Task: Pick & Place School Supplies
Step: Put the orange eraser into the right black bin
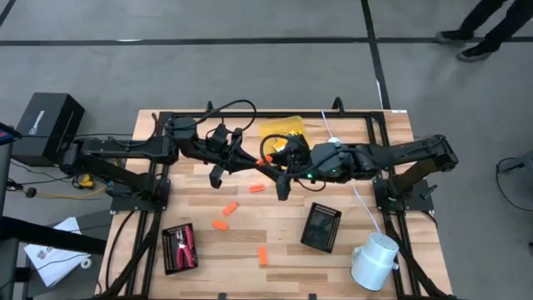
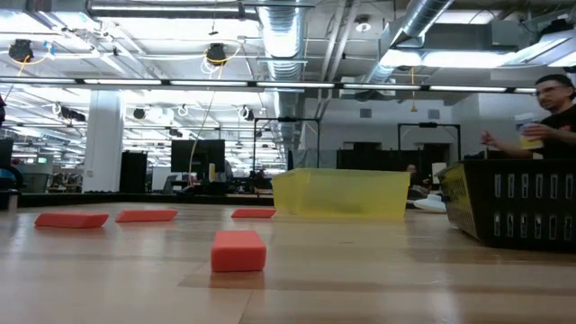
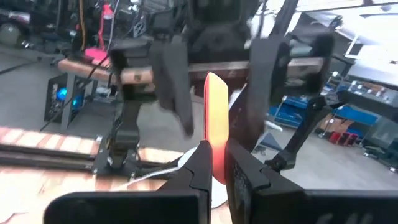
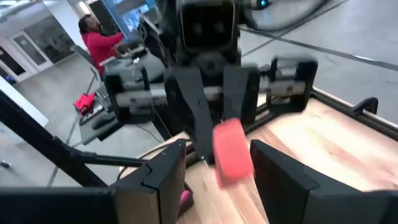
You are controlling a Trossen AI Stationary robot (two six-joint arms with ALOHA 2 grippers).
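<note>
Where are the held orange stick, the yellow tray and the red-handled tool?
orange stick (image 3: 216, 118), left wrist view, middle of its face above the fingers.
yellow tray (image 2: 340, 195), low view, front wall.
red-handled tool (image 1: 189, 243), high view, its handles.

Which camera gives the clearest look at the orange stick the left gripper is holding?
The left wrist view: the orange stick stands upright, pinched by the left gripper. The right wrist view shows it end-on between the open right gripper. The high view hides it among arms; the low view misses it.

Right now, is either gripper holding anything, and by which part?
The left gripper pinches a short flat orange stick by one end. The right gripper stands open around its free end, not closed.
</note>
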